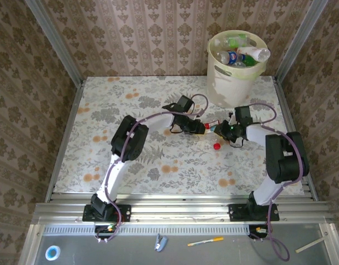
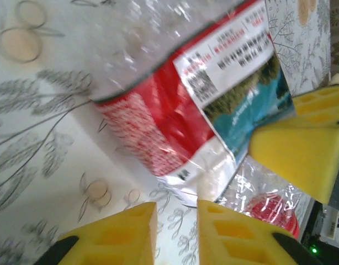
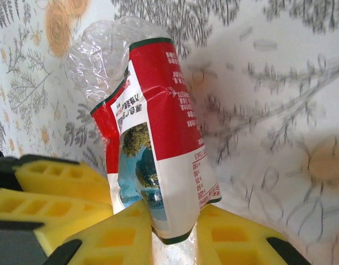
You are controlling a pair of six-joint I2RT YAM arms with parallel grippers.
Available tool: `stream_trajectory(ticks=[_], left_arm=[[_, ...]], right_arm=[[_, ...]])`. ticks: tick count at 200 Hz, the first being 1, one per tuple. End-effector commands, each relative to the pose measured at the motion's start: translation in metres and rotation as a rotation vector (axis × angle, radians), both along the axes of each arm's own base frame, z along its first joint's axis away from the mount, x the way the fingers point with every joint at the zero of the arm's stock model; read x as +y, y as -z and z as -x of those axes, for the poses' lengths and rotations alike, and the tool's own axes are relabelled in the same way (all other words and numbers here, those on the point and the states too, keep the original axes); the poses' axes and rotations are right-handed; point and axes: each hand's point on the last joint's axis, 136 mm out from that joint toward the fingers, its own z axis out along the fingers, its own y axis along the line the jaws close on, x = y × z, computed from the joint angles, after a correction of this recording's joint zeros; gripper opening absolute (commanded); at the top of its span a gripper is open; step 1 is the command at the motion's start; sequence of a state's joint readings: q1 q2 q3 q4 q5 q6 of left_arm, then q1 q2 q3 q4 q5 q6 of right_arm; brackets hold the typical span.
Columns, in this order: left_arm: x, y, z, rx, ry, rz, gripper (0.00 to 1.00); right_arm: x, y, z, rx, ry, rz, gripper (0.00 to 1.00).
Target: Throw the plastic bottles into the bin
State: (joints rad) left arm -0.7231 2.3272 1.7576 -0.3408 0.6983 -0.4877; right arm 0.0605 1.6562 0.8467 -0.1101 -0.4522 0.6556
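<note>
Mid-table, crushed bottle [image 3: 158, 127] in right end effector [image 3: 172, 223]

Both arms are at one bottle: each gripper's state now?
Left gripper: nearly closed at the bottle; grip cannot be told.
Right gripper: closed on the bottle.

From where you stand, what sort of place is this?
Probably a robot test booth, not a home: wallpapered panels in metal framing enclose a floral table, left arm and right arm are bolted at its edge, and a bin holds plastic bottles.
</note>
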Motion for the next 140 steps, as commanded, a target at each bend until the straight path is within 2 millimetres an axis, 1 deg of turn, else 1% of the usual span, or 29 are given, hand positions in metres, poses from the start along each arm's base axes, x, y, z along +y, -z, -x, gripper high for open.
stream_trajectory(ticks=[1,11,25,28,30,34,46,52,56,58,72,73,80,95,100,104,113,115,119,128,140], left_arm=[[0.013,-0.091,-0.026,-0.156,-0.037,0.183,0.34],[0.024,-0.118,-0.032,-0.2,-0.059,0.221,0.45],[0.042,-0.157,-0.037,-0.277,-0.089,0.268,0.66],[0.046,-0.164,-0.038,-0.292,-0.095,0.275,0.7],[0.049,-0.17,-0.038,-0.305,-0.099,0.279,0.72],[0.054,-0.181,-0.039,-0.33,-0.105,0.289,0.76],[0.069,-0.211,-0.04,-0.406,-0.118,0.305,0.86],[0.078,-0.221,-0.042,-0.44,-0.131,0.3,0.91],[0.083,-0.229,-0.042,-0.464,-0.137,0.3,0.98],[0.086,-0.234,-0.042,-0.477,-0.141,0.301,0.99],[0.105,-0.265,-0.043,-0.564,-0.163,0.311,1.0],[0.106,-0.264,-0.044,-0.564,-0.164,0.308,1.0],[0.116,-0.277,-0.043,-0.605,-0.173,0.309,1.0],[0.133,-0.3,-0.041,-0.682,-0.183,0.298,1.0],[0.138,-0.305,-0.04,-0.699,-0.182,0.293,1.0],[0.144,-0.309,-0.043,-0.723,-0.205,0.271,1.0],[0.148,-0.315,-0.039,-0.739,-0.197,0.263,1.0],[0.156,-0.316,-0.044,-0.745,-0.215,0.254,1.0],[0.162,-0.319,-0.046,-0.753,-0.225,0.251,1.0],[0.169,-0.324,-0.047,-0.759,-0.233,0.251,1.0],[0.176,-0.326,-0.048,-0.765,-0.246,0.25,1.0]], right_arm=[[-0.003,-0.014,0.017,0.022,0.072,-0.002,0.0],[-0.007,-0.022,0.022,0.015,0.12,-0.008,0.0],[-0.012,-0.034,0.031,0.013,0.19,-0.014,0.0],[-0.013,-0.033,0.034,0.026,0.204,-0.014,0.0],[-0.014,-0.04,0.035,0.009,0.215,-0.016,0.0],[-0.016,-0.044,0.039,0.008,0.236,-0.014,0.0],[-0.022,-0.051,0.053,0.022,0.299,-0.002,0.0],[-0.026,-0.053,0.06,0.03,0.335,0.005,0.0],[-0.029,-0.055,0.065,0.033,0.361,0.005,0.0],[-0.03,-0.055,0.068,0.037,0.373,0.006,0.0],[-0.036,-0.064,0.082,0.015,0.452,-0.026,0.0],[-0.036,-0.064,0.083,0.012,0.458,-0.029,0.0],[-0.039,-0.07,0.087,-0.016,0.491,-0.05,0.0],[-0.047,-0.091,0.093,-0.102,0.553,-0.085,0.0],[-0.05,-0.101,0.095,-0.137,0.568,-0.092,0.0],[-0.052,-0.107,0.097,-0.152,0.578,-0.093,0.0],[-0.057,-0.115,0.102,-0.161,0.596,-0.081,0.0],[-0.058,-0.115,0.104,-0.152,0.599,-0.075,0.0],[-0.058,-0.116,0.107,-0.141,0.6,-0.066,0.0],[-0.058,-0.117,0.11,-0.116,0.595,-0.054,0.0],[-0.055,-0.116,0.108,-0.1,0.587,-0.06,0.0]])
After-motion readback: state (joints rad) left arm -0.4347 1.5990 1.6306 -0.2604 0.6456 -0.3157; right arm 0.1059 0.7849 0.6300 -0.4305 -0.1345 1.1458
